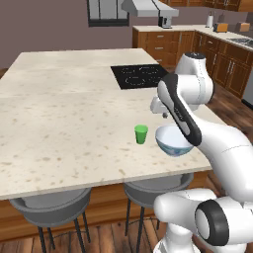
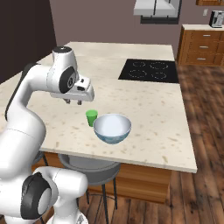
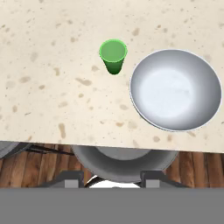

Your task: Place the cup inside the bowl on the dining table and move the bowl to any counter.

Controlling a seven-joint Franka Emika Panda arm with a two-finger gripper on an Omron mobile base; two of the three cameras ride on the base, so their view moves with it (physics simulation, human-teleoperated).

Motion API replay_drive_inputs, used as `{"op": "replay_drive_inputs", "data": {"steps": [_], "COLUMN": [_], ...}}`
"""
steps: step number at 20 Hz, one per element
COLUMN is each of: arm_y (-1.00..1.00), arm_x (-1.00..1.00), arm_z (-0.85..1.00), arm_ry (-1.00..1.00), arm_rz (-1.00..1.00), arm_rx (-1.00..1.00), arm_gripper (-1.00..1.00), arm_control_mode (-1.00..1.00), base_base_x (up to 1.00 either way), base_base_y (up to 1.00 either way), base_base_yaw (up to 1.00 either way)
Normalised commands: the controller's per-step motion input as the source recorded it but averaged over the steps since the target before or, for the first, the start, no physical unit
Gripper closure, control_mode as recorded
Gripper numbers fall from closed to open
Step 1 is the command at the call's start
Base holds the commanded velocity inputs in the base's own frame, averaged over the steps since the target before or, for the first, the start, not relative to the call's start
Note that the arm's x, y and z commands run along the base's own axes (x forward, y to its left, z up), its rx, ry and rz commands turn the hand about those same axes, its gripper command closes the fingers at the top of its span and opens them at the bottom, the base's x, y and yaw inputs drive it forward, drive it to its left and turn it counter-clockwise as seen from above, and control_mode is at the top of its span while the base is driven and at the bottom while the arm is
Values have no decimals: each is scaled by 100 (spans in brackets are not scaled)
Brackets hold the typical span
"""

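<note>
A small green cup stands upright on the beige dining table, near its front edge. Right beside it, apart by a narrow gap, sits the white bowl with a pale blue outside, and nothing lies in it. My gripper hangs well above the table, pointing down, to the left of the cup in the right base view. Its fingers are apart and hold nothing. In the left base view my forearm covers part of the bowl.
A black cooktop is set in the far part of the table. Grey stools stand under the front edge. A counter over wooden cabinets runs along the back right, across a wooden floor.
</note>
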Motion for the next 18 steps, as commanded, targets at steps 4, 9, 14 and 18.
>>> {"op": "replay_drive_inputs", "data": {"steps": [4,9,14,18], "arm_y": [2,26,27,27], "arm_x": [1,0,2,24], "arm_z": [0,0,-1,-8], "arm_ry": [-5,-5,0,0], "arm_rz": [0,0,0,-2], "arm_rx": [0,0,0,0], "arm_gripper": [-100,-100,-100,-100], "arm_control_mode": [-100,-100,-100,-100], "base_base_x": [0,0,0,0], "base_base_y": [0,0,0,0], "base_base_yaw": [0,0,0,0]}}
